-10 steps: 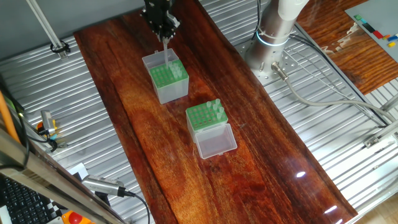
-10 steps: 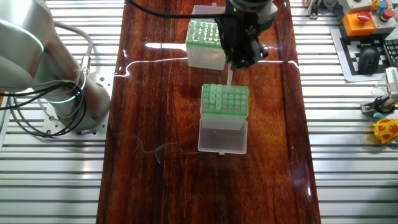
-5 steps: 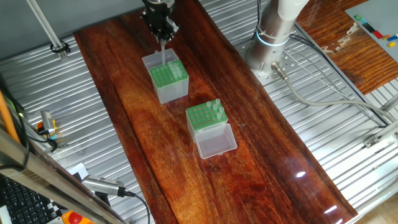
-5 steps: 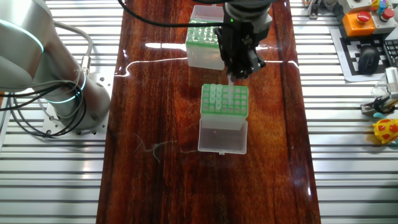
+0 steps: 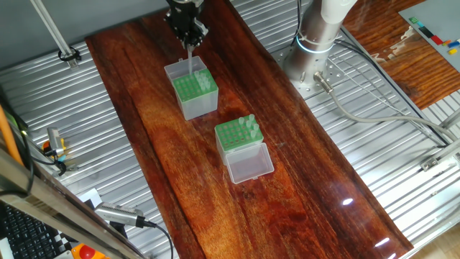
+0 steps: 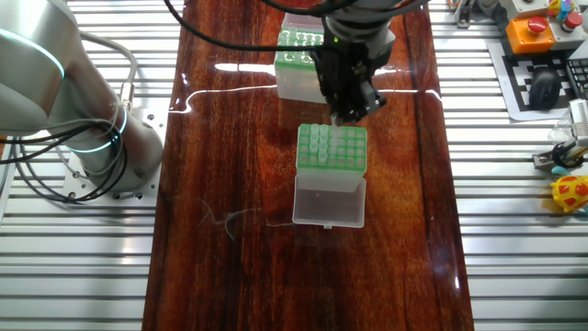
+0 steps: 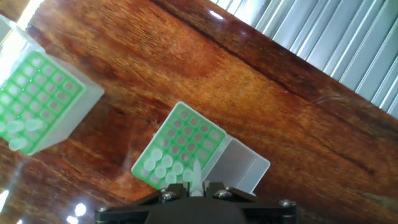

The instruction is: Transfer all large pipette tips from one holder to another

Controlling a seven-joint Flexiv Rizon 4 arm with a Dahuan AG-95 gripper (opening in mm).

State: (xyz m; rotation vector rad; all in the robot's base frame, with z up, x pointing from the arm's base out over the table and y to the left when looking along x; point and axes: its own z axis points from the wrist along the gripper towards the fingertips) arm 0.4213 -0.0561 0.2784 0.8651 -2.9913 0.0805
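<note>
Arm reaching in from the frame's top, gripper (image 6: 344, 112) pointing down, clamped on one pale pipette tip (image 7: 196, 174), hovering above the clear-sided holder (image 6: 332, 149), grey-sided box (image 6: 299, 66) behind

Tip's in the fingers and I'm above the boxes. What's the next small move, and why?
Probably nudge the gripper so the held pipette tip sits over an empty hole of the box with the flat-open lid, before lowering. In the hand view the tip hangs by that box's filled rows, not yet in the grid.
</note>
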